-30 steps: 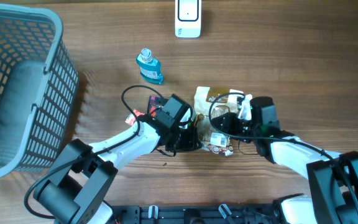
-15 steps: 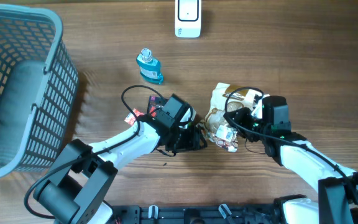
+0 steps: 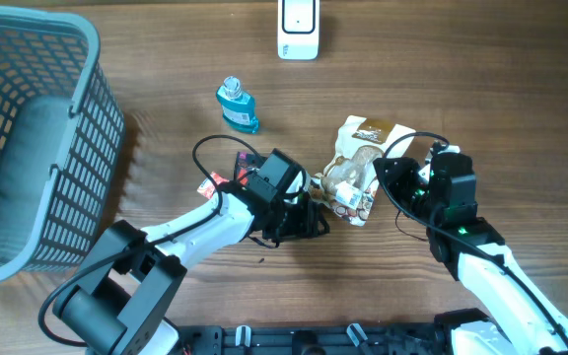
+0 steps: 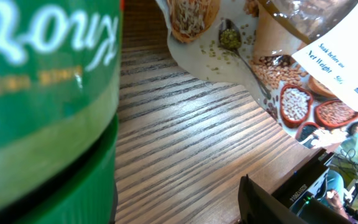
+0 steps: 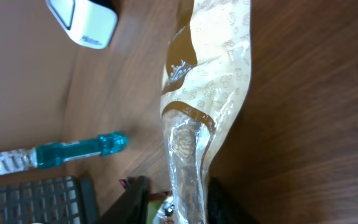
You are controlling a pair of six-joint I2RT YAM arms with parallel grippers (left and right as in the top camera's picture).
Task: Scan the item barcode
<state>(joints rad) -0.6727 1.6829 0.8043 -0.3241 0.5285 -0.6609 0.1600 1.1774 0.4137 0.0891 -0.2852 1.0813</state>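
Observation:
The item is a printed pouch of beans and grains (image 3: 358,163), lying between my two arms. Its white barcode label (image 3: 348,197) faces up at its near end. My right gripper (image 3: 394,179) is shut on the pouch's right edge. In the right wrist view the pouch (image 5: 194,93) runs edge-on between the dark fingers of my right gripper (image 5: 179,194). My left gripper (image 3: 311,217) stands open just left of the pouch and apart from it. In its own view my left gripper (image 4: 179,208) has bare wood between the fingers, with the pouch (image 4: 278,74) and its label (image 4: 347,62) ahead. The white scanner (image 3: 297,28) stands at the far edge.
A grey mesh basket (image 3: 28,138) fills the left side. A blue bottle (image 3: 237,106) lies between the basket and the scanner. A small red packet (image 3: 208,183) sits by my left arm. A green packet (image 4: 42,93) with white lettering hides the left finger in the left wrist view.
My left gripper opened and let go of the pouch. My right gripper drew the pouch up and to the right, away from the left gripper.

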